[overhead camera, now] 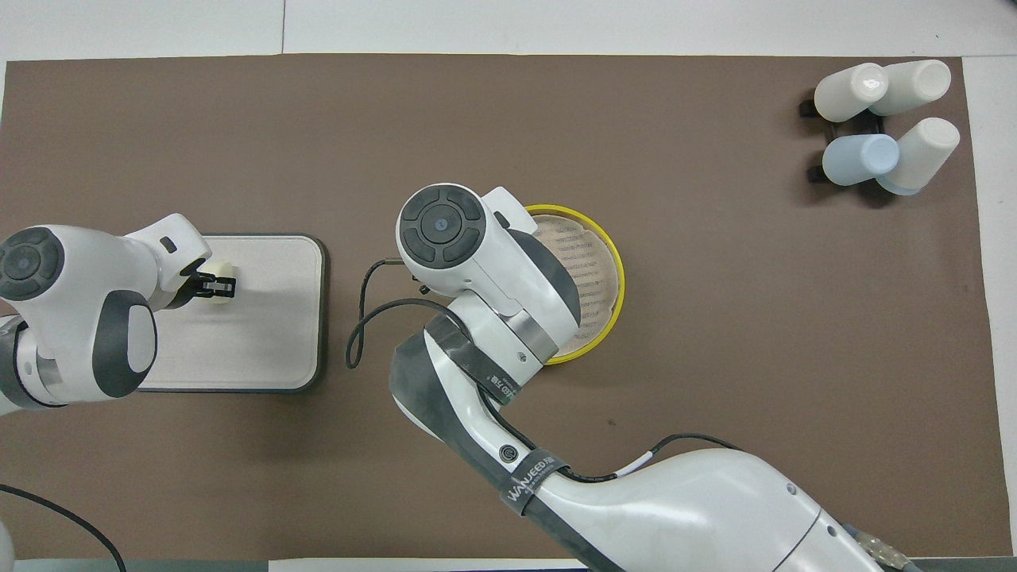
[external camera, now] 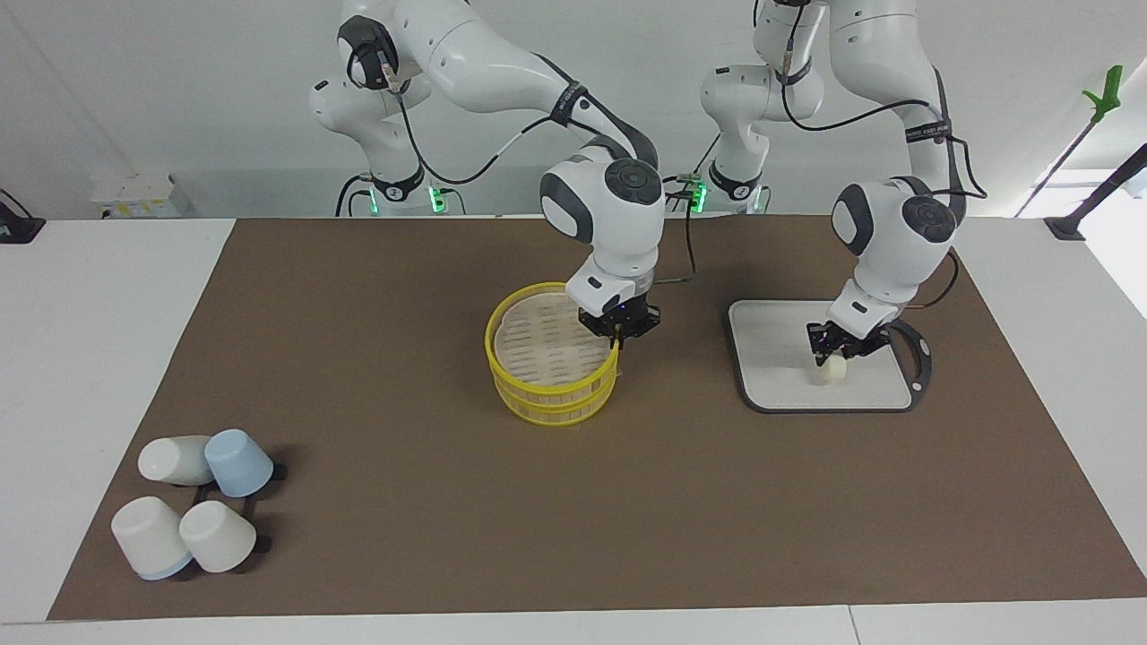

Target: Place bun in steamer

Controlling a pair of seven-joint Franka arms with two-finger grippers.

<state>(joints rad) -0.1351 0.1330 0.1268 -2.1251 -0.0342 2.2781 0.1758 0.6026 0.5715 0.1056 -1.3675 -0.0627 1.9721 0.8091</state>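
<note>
Pinching the bun (external camera: 833, 370) with the left gripper (external camera: 832, 356), fingers closed on its sides, at mid-height of the facing frame toward the left arm's end of the table. Not lifting it yet, as far as can be judged: resting it with its underside on the grey-rimmed board (external camera: 780, 358), toward the facing camera's side of that board, and showing it in the overhead frame as a small pale lump between the black fingers. Reaching down with the right gripper (external camera: 616, 344) to the steamer (external camera: 491, 351) in the centre of the frame, fingers closed at the yellow rim on the side toward the board, seemingly nipping that rim to lift the lid off. Hiding this contact in the overhead frame under the right arm's own wrist. Looking at a closed steamer: yellow-rimmed lid still on it, slatted floor hidden beneath. Seeing board and steamer well apart, with only the brown mat (external camera: 358, 403) between them. Leaving alone the four cups (external camera: 215, 536) in the lower corner of the facing frame, toward the right arm's end; probably not belonging to this job. Judging the progress as only beginning: grasp made on the bun, steamer lid apparently gripped, nothing more. Remaining: taking the lid off the steamer, raising the bun off the board, carrying it over the mat to above the basket, lowering it onto the slats, opening the fingers. Needing care, probably, not to squeeze the soft dough out of shape on the way.
</note>
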